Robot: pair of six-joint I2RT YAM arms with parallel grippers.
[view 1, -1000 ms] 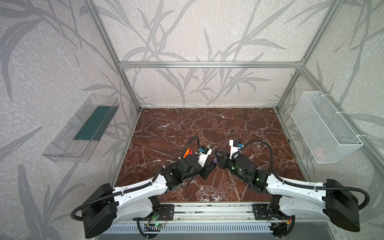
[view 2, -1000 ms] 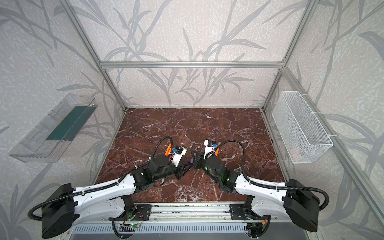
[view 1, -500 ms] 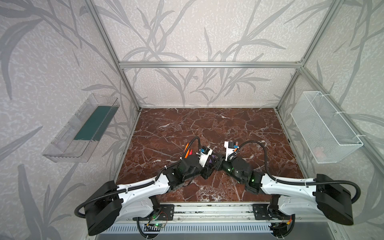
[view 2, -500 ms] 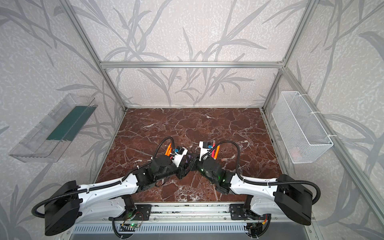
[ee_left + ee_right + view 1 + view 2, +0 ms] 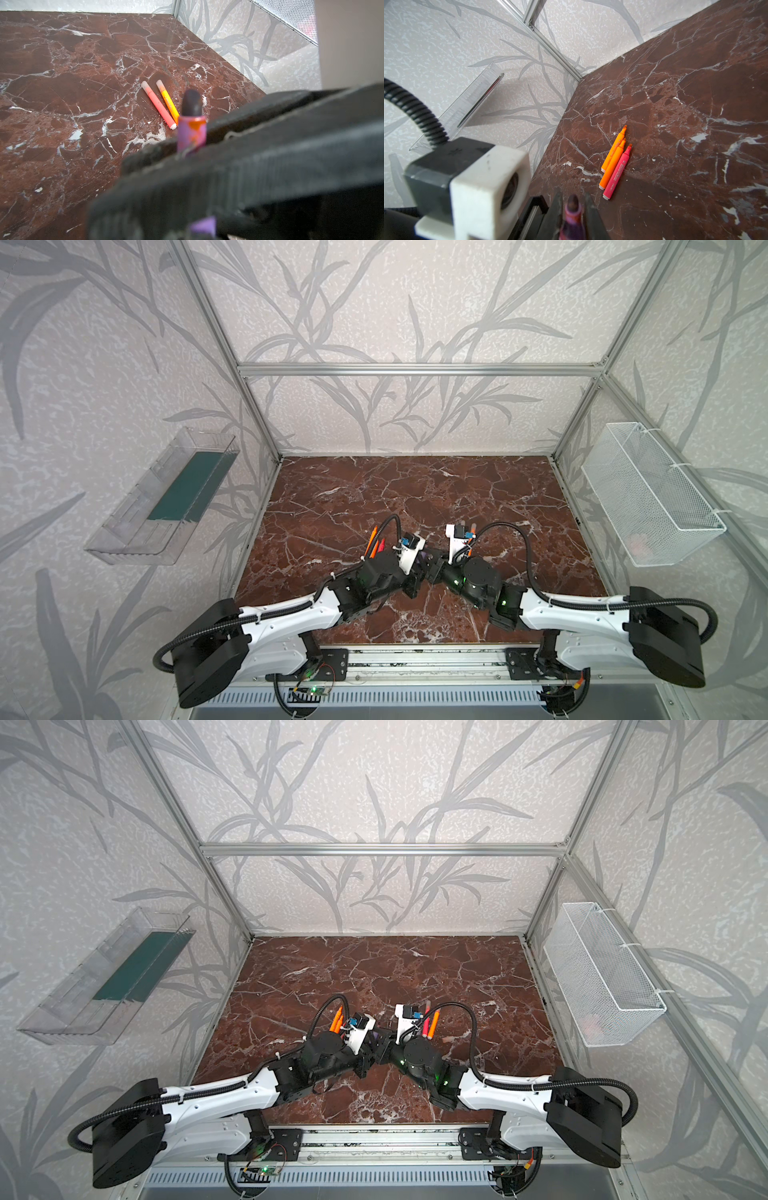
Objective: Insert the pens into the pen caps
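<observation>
Both arms reach low from the front rail (image 5: pixel 415 660) and bend inward. The left gripper (image 5: pixel 417 574) and right gripper (image 5: pixel 436 570) meet tip to tip, each pinched tight on the purple pen (image 5: pixel 192 133). Beyond the left wrist lie three uncapped pens (image 5: pixel 614 164); beyond the right wrist lie two capped pens (image 5: pixel 164 104).

The whole thing sits on a brown marble tabletop (image 5: pixel 374 489) with white veins. Over on the left, two orange pens (image 5: pixel 611 166) and a pink-red pen (image 5: pixel 617 172) lie side by side, no caps on. Well apart on the right, a capped pink pen (image 5: pixel 159 105) and a capped orange pen (image 5: pixel 168 101) lie close together.
</observation>
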